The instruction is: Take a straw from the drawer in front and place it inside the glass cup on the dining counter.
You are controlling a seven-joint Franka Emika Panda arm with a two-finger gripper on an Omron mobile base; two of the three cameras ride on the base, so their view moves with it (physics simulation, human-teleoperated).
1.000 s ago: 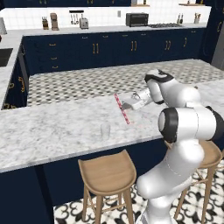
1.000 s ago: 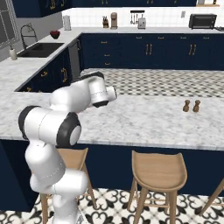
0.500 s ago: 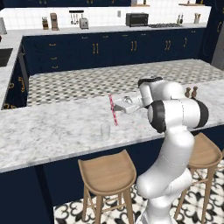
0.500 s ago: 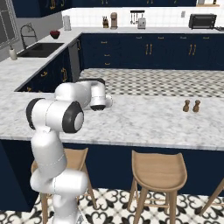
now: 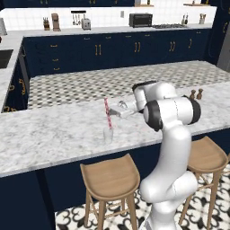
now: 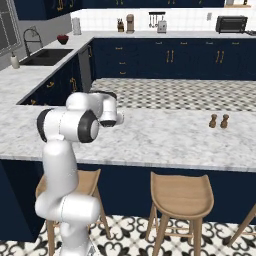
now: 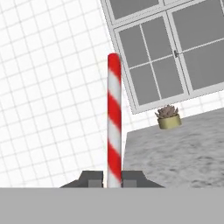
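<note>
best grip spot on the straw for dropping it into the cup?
Roughly where it is held now: the gripper pinches the straw side-on around its middle, coming from the arm's side. The straw stands near upright, so its lower end hangs free above the glass cup on the dining counter, probably able to enter unobstructed.

The straw [image 5: 108, 113] stands upright above the glass cup [image 5: 108, 134] on the bench [image 5: 54, 134], two shakers [image 5: 196, 94] far right.
</note>
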